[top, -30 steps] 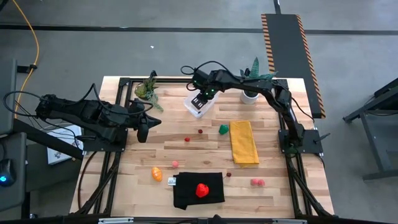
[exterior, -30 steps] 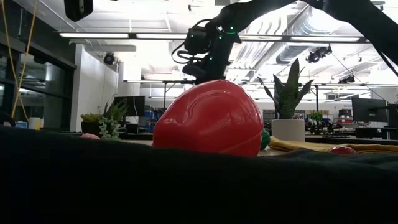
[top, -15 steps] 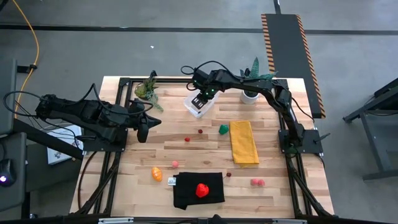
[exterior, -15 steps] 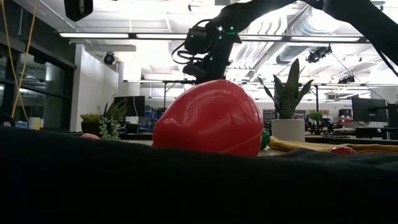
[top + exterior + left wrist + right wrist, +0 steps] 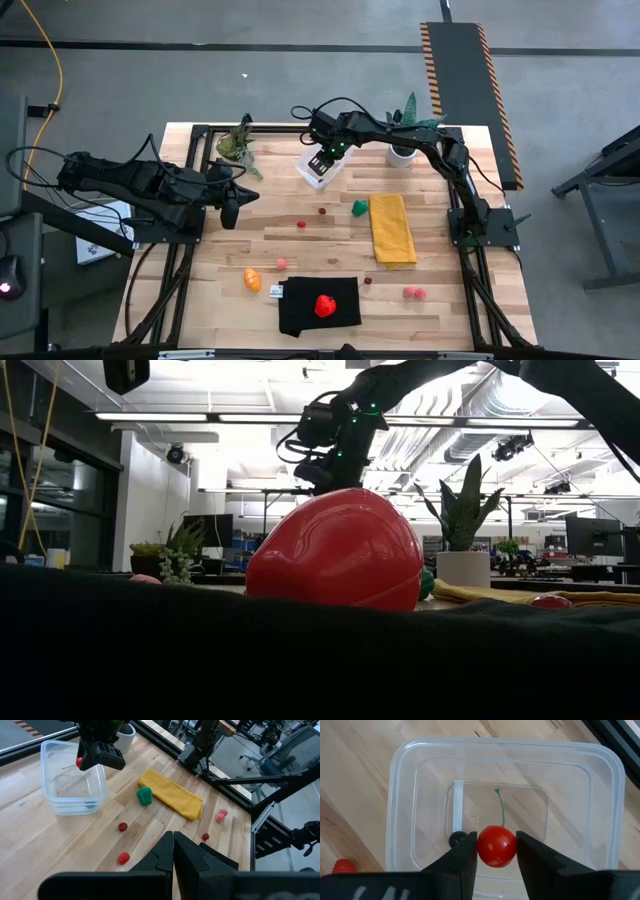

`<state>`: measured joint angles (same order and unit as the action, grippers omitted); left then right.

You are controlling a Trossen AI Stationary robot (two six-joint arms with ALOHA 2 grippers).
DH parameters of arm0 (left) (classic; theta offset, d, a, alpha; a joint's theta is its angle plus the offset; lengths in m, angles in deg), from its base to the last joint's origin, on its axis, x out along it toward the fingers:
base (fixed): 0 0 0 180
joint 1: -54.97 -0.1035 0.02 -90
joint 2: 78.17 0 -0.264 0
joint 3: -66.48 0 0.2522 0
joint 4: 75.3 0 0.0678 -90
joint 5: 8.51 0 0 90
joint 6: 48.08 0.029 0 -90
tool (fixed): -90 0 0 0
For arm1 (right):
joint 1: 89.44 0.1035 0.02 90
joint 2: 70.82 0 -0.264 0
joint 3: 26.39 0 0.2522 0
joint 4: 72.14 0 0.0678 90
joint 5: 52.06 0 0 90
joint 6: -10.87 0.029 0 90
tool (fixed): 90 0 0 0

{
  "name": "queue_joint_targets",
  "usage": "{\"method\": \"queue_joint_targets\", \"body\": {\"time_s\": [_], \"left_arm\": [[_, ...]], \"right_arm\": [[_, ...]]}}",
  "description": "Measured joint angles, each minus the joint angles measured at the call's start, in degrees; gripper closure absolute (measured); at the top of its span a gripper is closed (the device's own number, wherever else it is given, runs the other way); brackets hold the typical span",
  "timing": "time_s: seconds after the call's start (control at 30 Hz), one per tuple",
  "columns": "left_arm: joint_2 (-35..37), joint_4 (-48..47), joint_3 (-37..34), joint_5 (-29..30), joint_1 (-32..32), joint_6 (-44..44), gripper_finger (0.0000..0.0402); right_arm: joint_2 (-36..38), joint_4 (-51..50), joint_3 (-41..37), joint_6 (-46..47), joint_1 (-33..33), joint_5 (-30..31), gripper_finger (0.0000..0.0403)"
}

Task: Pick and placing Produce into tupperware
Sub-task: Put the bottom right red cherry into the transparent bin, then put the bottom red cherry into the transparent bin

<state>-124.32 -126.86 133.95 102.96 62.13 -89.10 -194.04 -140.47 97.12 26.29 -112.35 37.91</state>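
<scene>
My right gripper (image 5: 496,851) hangs over the clear tupperware (image 5: 319,168) near the table's far edge, shut on a red cherry (image 5: 496,844) with a green stem. A small dark berry (image 5: 457,839) shows beside one finger, over the tub floor. My left gripper (image 5: 173,845) is shut and waits over the table's left side (image 5: 228,207). Loose on the wood lie a green piece (image 5: 359,207), three red berries (image 5: 322,211), an orange piece (image 5: 252,279) and pink berries (image 5: 412,293). A red pepper (image 5: 324,305) rests on a black cloth. My right gripper pinches the cherry's round red body (image 5: 485,845) between its two fingers (image 5: 465,856), coming from above and pointing down. The cherry is lifted clear over the tupperware's open top (image 5: 75,785). Its green stem (image 5: 500,807) sticks out ahead of the fingers, untouched.
A yellow cloth (image 5: 392,228) lies right of the green piece. A leafy plant (image 5: 238,145) and a plant in a white pot (image 5: 402,152) stand along the far edge, either side of the tub. The black cloth (image 5: 318,305) sits at the near edge. Bare wood shows mid-table.
</scene>
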Motion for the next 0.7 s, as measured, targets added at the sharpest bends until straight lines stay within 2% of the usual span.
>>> {"method": "queue_joint_targets", "body": {"time_s": [0.23, 0.7], "left_arm": [[0.0, -0.02, 0.0, 0.0, -0.01, 0.0, 0.0401], [-0.01, -0.08, 0.0, 0.0, -0.02, 0.22, 0.0401]], "right_arm": [[0.0, 0.0, 0.0, 0.14, 0.01, 0.0, 0.0225], [2.91, 2.32, 0.0, 0.24, 0.01, 0.23, 0.0241]]}}
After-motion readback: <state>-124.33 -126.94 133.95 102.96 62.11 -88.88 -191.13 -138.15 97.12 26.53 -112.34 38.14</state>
